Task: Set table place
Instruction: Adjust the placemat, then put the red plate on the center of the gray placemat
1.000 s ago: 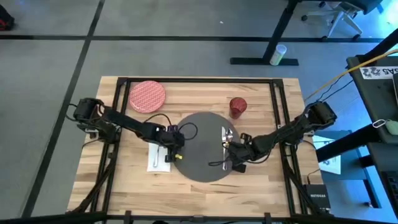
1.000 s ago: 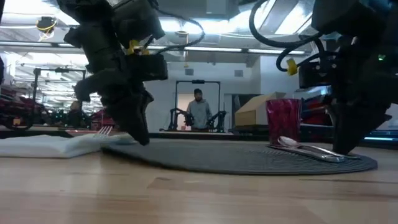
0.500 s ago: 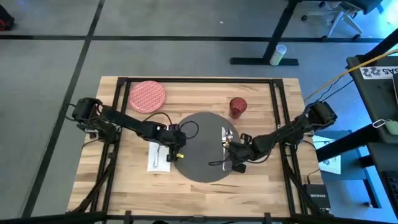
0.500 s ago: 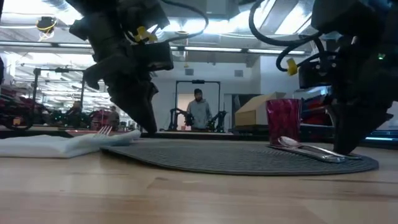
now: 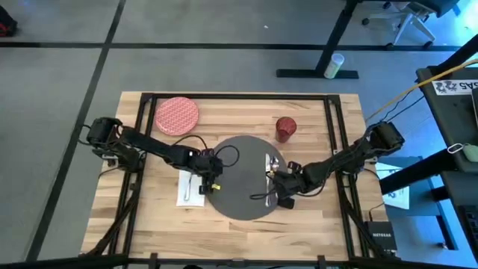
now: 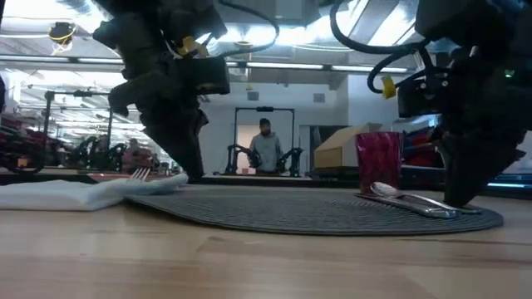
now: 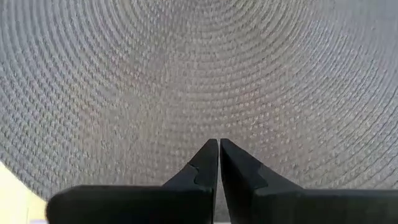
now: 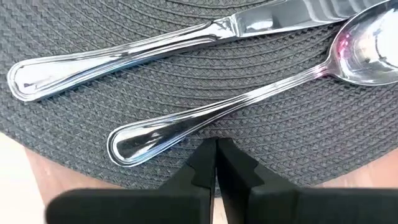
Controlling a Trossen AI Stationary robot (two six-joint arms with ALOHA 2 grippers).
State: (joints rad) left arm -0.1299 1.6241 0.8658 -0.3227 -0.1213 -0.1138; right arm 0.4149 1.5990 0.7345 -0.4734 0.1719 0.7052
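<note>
Your grey mat [image 5: 243,175] lay at the centre of the high view on the tabletop [image 5: 314,224], with the knife [image 8: 155,46] and spoon [image 8: 249,93] side by side on its right part. The napkin [image 5: 190,188] with the fork [image 6: 140,174] touched the mat's left rim; the red plate [image 5: 177,114] sat upper left, the cup [image 5: 285,128] upper right. Your left gripper [image 7: 219,163], fingers pressed together, hovered over the mat's left edge. Your right gripper [image 8: 216,163], fingers likewise together and empty, sat by the spoon handle's end.
</note>
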